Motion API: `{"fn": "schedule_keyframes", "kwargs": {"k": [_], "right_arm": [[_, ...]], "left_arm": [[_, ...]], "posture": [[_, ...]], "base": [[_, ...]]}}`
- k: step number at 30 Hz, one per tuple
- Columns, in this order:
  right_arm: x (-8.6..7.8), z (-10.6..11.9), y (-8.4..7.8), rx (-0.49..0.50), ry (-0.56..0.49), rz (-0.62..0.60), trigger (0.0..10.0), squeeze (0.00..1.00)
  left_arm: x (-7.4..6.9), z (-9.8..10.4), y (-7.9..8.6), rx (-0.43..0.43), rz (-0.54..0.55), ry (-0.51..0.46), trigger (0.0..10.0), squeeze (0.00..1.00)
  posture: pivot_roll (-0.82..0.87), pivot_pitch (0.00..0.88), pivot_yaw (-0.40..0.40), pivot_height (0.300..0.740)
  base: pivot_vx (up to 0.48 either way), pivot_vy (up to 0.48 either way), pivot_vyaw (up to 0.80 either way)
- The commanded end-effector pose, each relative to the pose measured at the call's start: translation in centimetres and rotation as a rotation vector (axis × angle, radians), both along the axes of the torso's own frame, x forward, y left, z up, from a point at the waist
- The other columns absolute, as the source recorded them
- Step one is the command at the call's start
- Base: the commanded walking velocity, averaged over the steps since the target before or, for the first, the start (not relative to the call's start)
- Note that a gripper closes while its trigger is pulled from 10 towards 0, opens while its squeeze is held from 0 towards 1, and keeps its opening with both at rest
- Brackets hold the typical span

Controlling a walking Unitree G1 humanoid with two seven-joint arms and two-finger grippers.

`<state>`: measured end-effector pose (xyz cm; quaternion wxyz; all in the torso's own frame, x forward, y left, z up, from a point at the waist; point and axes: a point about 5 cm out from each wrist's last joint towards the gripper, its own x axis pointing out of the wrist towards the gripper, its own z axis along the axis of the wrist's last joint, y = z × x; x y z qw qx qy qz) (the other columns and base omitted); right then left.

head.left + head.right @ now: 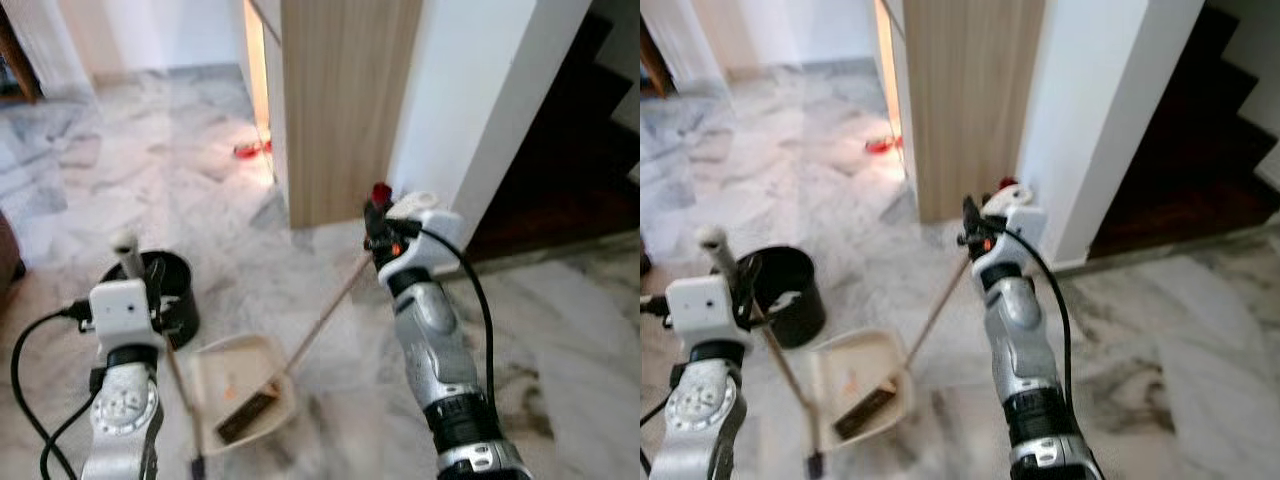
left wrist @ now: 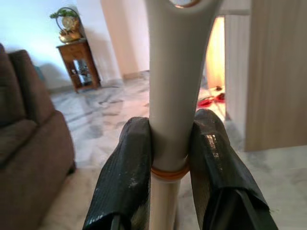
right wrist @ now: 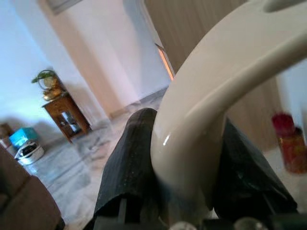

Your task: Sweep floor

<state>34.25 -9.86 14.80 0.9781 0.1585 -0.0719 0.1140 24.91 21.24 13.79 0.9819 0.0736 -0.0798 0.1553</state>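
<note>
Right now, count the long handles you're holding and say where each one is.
2. The left claw grips the dustpan handle, beside the black bin. The right claw grips the broom handle, slanting down into the dustpan.

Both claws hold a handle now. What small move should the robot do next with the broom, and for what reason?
Probably draw the broom a little further into the dustpan with the right claw, while the left claw steadies the dustpan's handle. The brush head already lies inside the pan, beside the black bin, so what it gathered should be pushed fully in before lifting.
</note>
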Motion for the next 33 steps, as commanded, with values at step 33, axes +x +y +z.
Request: {"fn": "schedule_keyframes", "kwargs": {"k": [33], "right_arm": [[0.32, 1.78, -0.57, 0.012, -0.066, -0.014, 10.0, 0.00]], "left_arm": [[-0.11, 1.15, -0.79, 0.033, -0.009, -0.062, 10.0, 0.00]], "posture": [[0.07, 0.072, 0.006, 0.740]], "base": [[0.000, 0.280, 0.10]]}}
